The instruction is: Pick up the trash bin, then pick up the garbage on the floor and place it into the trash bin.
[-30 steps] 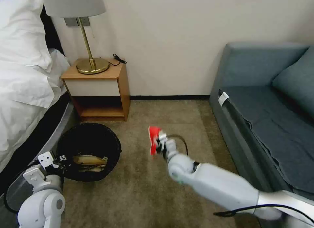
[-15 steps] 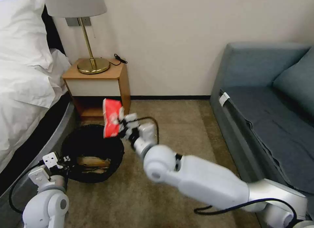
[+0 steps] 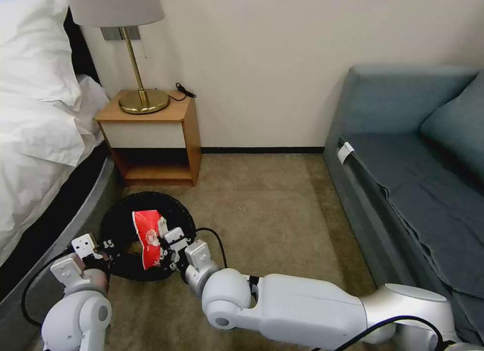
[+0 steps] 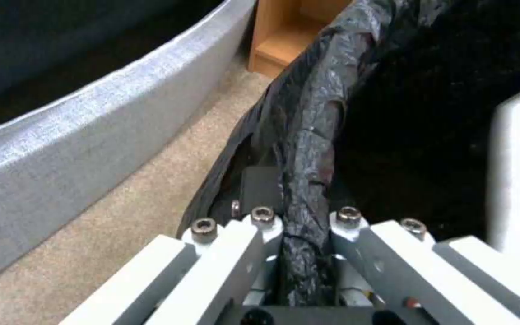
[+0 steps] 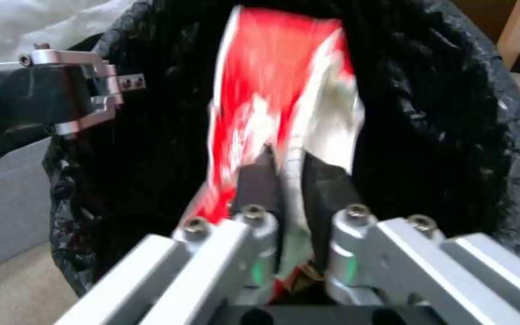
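Trash bin (image 3: pixel 121 225) sits on the beige carpet (image 3: pixel 272 210) by the bed's grey base (image 4: pixel 61 149), round, lined with crinkly black plastic. Left gripper (image 3: pixel 103 248) is clamped tight on its bagged rim. Right gripper (image 3: pixel 162 246) pinches a glossy red-white wrapper (image 3: pixel 146 237) over the opening; its lettering is too blurry to read.

Open carpet (image 3: pixel 272 199): we saw free room between nightstand (image 3: pixel 151 139) and sofa (image 3: pixel 403 179).
Left: bed (image 3: pixel 45 154) crowded the trash bin (image 3: pixel 117 221).
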Controlling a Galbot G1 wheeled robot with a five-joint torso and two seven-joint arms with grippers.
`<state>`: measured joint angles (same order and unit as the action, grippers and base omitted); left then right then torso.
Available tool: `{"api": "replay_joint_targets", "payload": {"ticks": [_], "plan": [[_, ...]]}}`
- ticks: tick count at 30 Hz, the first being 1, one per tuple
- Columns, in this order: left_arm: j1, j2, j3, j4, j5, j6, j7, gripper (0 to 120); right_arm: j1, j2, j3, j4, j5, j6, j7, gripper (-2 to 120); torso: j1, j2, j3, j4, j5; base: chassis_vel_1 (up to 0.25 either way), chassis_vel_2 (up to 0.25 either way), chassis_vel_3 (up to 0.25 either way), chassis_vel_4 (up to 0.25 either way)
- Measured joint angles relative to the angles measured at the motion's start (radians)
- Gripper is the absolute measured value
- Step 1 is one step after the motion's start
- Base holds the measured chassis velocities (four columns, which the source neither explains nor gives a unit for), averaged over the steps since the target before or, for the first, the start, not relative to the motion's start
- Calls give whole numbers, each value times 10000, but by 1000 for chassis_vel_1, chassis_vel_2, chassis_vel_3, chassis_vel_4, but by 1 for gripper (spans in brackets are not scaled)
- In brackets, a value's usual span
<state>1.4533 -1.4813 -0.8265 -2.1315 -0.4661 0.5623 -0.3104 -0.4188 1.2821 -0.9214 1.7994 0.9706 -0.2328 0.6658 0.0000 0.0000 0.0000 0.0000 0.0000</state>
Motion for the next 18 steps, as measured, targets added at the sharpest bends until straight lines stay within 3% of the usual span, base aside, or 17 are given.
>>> {"api": "replay_joint_targets", "payload": {"ticks": [3, 11, 15, 18], "plan": [[12, -14, 11, -23, 2, 6, -2, 3, 30, -86, 120, 68, -87, -13, -59, 26, 1, 0, 0, 0, 0, 0, 0, 0, 0], [33, -68, 90, -9, -153, 32, -54, 3, 27, -239, 595, 223, -244, -44, -12, 53, 0, 0, -1, 1, 1, 0, 0, 0, 0], [83, -135, 176, 166, -751, 77, -347, 3, -6, -445, 1220, 452, -476, -11, -14, 68, 0, 0, 0, 1, 1, 0, 0, 0, 0], [85, -193, 252, 337, -1969, 218, -990, 3, -35, -849, 1704, 757, -604, 0, -32, 81, 0, 0, 0, -1, 1, 0, 0, 0, 0]]}}
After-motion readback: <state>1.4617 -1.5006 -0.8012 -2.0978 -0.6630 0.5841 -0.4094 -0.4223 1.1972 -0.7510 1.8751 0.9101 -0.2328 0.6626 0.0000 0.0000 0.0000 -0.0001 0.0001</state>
